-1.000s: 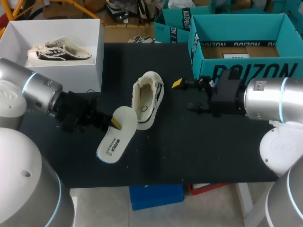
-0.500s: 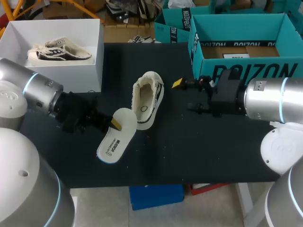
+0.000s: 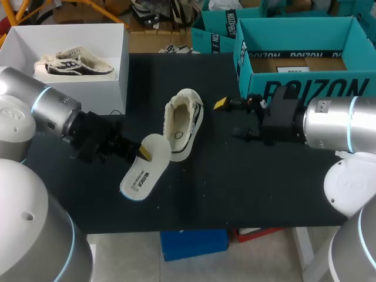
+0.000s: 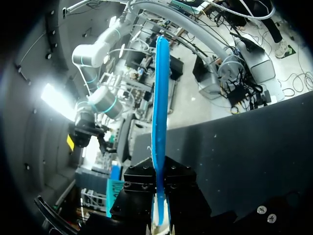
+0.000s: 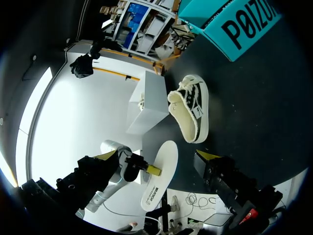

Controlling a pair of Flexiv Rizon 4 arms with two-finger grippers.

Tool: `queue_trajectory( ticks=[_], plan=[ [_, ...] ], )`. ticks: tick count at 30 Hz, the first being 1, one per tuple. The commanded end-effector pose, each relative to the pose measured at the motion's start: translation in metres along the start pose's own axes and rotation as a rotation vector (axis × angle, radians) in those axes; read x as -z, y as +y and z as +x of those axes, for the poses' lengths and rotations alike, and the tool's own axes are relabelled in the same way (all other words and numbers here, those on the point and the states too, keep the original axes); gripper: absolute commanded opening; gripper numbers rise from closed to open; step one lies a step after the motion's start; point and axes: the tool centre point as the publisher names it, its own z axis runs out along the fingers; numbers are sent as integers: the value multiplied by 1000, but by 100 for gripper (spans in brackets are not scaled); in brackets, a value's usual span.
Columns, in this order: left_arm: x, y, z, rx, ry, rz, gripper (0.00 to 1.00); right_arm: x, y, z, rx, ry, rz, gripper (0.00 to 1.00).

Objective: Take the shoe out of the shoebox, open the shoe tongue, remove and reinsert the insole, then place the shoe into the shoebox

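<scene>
The black surface [image 3: 235, 188] carries a white shoebox [image 3: 117, 76] at its left rear. The cream shoe [image 3: 183, 120] lies mid-surface, mouth gaping; it looks soft and light, best held by the heel collar. Its insole [image 3: 141, 173], white above and blue beneath, looks thin and floppy. The left tool [image 3: 143, 153] pinches its end just beside the shoe. The right tool [image 3: 229, 120] hangs wide and empty.

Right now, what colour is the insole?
The insole is white on top with a blue edge underneath; the head view shows it best.
</scene>
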Motion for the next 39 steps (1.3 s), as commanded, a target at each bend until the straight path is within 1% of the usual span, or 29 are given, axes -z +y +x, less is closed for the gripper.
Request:
queue_trajectory(
  ticks=[1,6,13,14,19,20,29,39],
  plan=[
    [0,2,-1,1,0,6,0,0,0,0,0,-1,-1,100],
    [-3,18,-4,7,3,55,0,0,0,0,0,-1,-1,100],
    [-5,41,-9,-4,31,91,0,0,0,0,0,-1,-1,100],
    [-6,45,-10,-1,34,110,0,0,0,0,0,-1,-1,100],
    [-12,61,-9,10,86,108,0,0,0,0,0,-1,-1,100],
    [-13,63,-9,14,87,121,0,0,0,0,0,-1,-1,100],
    [-20,92,-7,30,124,136,0,0,0,0,0,-1,-1,100],
    [-25,107,-7,7,190,164,0,0,0,0,0,-1,-1,100]
  ],
)
